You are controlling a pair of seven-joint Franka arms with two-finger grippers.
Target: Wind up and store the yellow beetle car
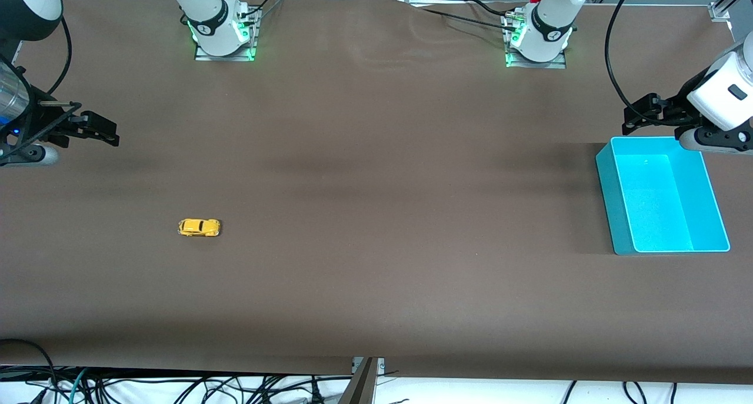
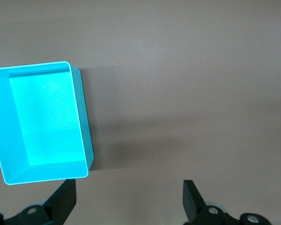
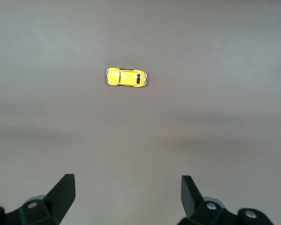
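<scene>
Starting out, we hang both fingers wide: right gripper [image 1: 112,134] must descend onto the yellow beetle car [image 1: 199,227]; left gripper [image 1: 638,114] waits by the cyan bin [image 1: 615,192].

The table [image 1: 376,286] wears a matt brown cloth-like cover, faintly rippled near the arm bases. The car [image 1: 199,227] is glossy yellow, like painted metal or hard plastic. The bin [image 1: 612,216], just beside the left gripper [image 1: 638,117], looks like smooth cyan plastic with a soft sheen. Both grippers' fingers [image 3: 63,194] are matt black.
</scene>
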